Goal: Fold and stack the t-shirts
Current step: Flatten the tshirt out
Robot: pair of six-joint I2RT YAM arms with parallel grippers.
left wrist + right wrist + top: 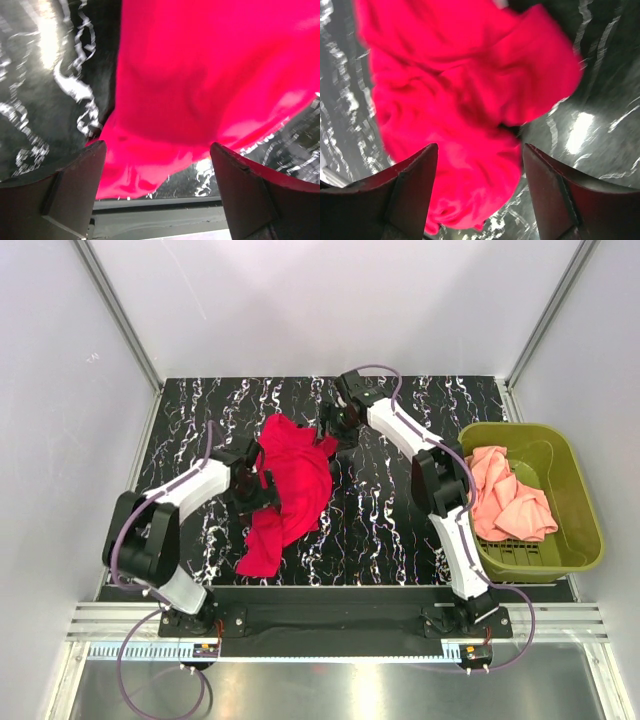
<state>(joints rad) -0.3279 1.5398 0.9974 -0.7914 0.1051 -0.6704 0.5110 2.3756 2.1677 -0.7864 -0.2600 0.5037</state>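
Centre-left in the top view, the left gripper (256,481) spreads wide, empty, at the left edge of the crumpled crimson red cloth t-shirt (292,490). The right gripper (336,427), likewise spread and empty, hovers at its upper-right corner. Far right, the salmon-pink cloth t-shirt (510,498) lies in the olive-green plastic basket (585,520).

The red t-shirt (290,490) is a plain, bright crimson all over; the pink t-shirt (510,502) is a plain pale salmon. The basket (565,480) is olive green, and the table (385,525) is glossy black streaked with white marble veining.
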